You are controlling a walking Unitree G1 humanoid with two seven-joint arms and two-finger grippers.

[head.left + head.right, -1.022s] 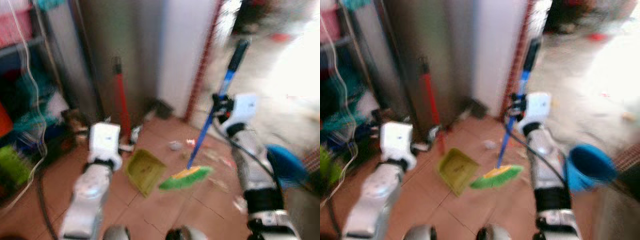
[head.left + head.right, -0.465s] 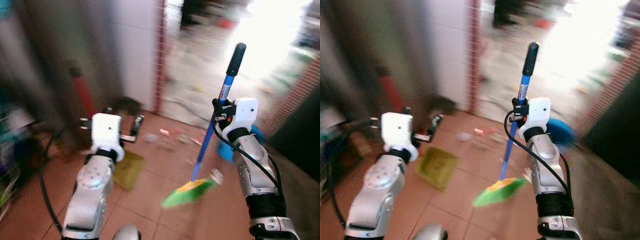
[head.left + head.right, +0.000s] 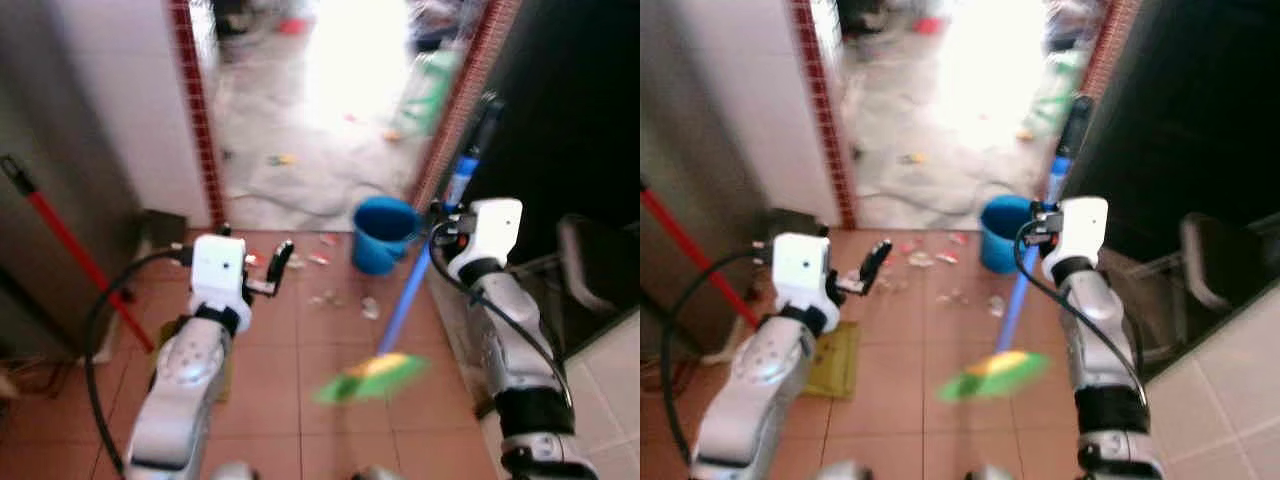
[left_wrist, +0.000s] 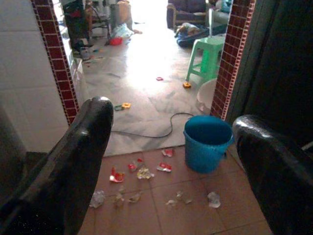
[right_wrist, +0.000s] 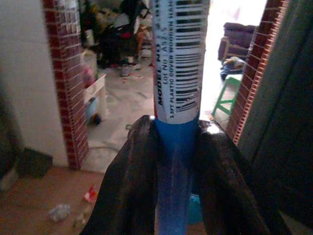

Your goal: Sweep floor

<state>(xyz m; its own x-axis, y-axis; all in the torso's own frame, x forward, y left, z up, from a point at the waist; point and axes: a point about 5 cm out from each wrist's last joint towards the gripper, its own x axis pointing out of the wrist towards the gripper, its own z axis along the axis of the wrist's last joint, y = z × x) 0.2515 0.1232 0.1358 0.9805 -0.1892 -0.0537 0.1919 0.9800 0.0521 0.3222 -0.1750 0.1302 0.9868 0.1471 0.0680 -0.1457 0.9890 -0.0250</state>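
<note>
My right gripper point(image 3: 446, 222) is shut on the blue handle of a broom point(image 5: 177, 142), just under its barcode label. The broom slants down to its green and yellow head point(image 3: 366, 377), which is blurred over the terracotta tiles. Scraps of litter point(image 4: 140, 172) lie scattered on the tiles in front of a doorway. My left gripper point(image 4: 173, 116) is open, holds nothing, and points towards the litter. A yellow-green dustpan point(image 3: 834, 361) lies flat on the floor beside my left arm.
A blue bucket point(image 3: 384, 232) stands at the doorway, by a red brick jamb point(image 3: 455, 110). The dustpan's red handle point(image 3: 72, 246) leans on the left. A cable point(image 4: 155, 132) and a green stool point(image 4: 211, 55) are in the bright room beyond. A dark door point(image 3: 570, 130) is on the right.
The whole view has swung right, from the shelves and cabinet to the doorway and bucket. The broom stays in my right gripper, and my left gripper stays open.
</note>
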